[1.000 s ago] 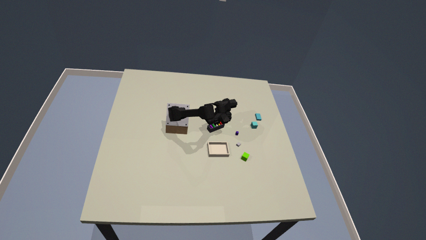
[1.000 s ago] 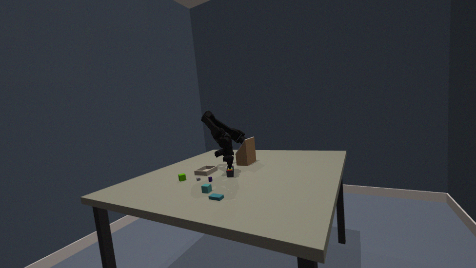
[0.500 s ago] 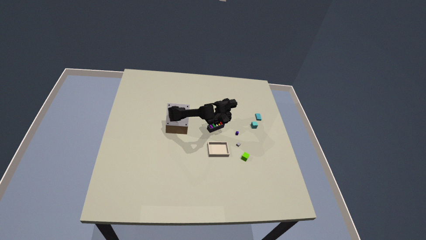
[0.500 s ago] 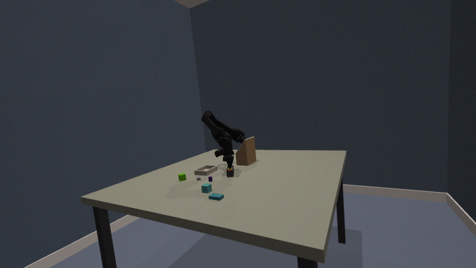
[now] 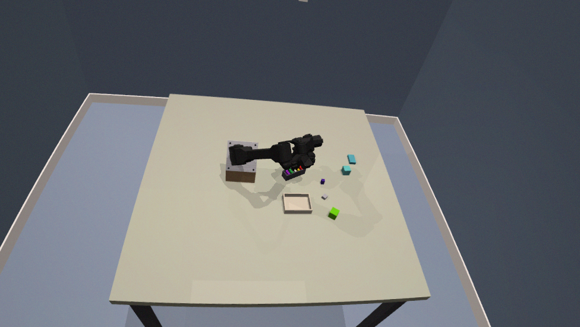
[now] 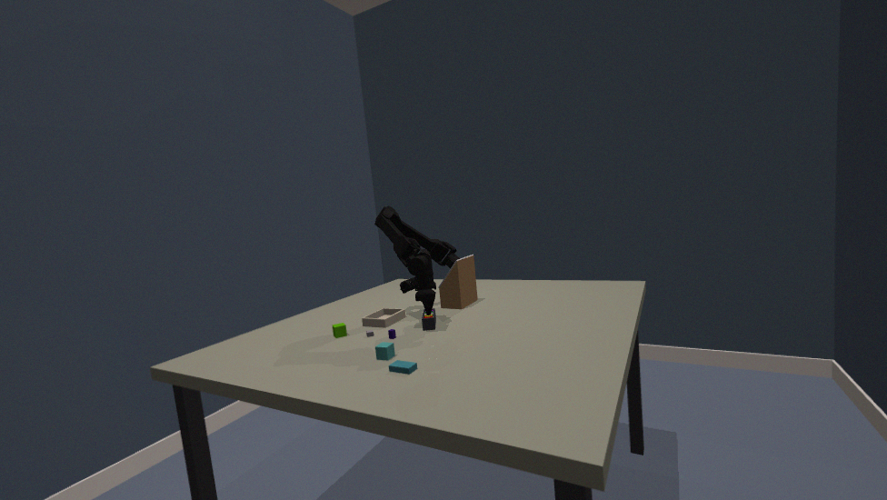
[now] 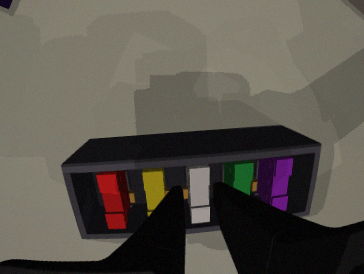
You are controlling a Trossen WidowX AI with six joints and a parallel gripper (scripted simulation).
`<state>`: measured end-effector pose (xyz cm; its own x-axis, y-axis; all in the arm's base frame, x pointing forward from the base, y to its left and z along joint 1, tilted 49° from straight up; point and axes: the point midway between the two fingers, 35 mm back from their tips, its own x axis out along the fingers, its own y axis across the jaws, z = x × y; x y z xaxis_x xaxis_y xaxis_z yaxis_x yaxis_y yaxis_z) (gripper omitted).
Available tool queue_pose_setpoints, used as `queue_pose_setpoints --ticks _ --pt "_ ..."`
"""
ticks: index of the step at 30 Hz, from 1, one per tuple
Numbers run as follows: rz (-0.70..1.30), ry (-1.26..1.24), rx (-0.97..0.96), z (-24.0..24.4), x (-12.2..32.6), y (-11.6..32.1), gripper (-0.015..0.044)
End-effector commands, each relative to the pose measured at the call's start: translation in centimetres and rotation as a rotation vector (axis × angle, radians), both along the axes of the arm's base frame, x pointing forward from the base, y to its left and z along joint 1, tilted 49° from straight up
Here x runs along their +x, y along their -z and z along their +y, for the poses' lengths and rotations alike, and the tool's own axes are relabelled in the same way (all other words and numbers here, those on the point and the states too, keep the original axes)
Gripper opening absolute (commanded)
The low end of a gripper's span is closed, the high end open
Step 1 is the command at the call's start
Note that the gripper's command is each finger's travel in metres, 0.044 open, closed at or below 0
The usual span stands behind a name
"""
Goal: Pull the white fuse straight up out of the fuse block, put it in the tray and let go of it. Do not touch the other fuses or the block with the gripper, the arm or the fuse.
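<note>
The white fuse stands in the middle of the black fuse block. The red fuse and yellow fuse are on its left in the wrist view, the green fuse and purple fuse on its right. My gripper is open by a narrow gap and empty, pointing down over the block. In the wrist view its fingertips appear on either side of the white fuse, with gaps; their exact height is unclear. The empty beige tray lies apart from the block.
A green cube, a small grey block, a small dark purple block, a teal cube and a flat teal block lie on the table. A wooden stand bears the arm.
</note>
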<state>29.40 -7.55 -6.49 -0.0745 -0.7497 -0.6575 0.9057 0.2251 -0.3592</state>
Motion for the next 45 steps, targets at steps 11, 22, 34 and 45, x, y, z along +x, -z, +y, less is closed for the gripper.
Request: queue_pose_setpoints --ticks 11,22,34,45 --pt "0.004 -0.001 -0.004 -0.13 -0.05 0.05 0.0074" --pt "0.0 0.0 0.0 0.0 0.0 0.0 0.0007" --pt "0.0 0.0 0.0 0.28 0.05 -0.22 0.0" --pt "0.001 0.0 0.0 0.69 0.12 -0.56 0.0"
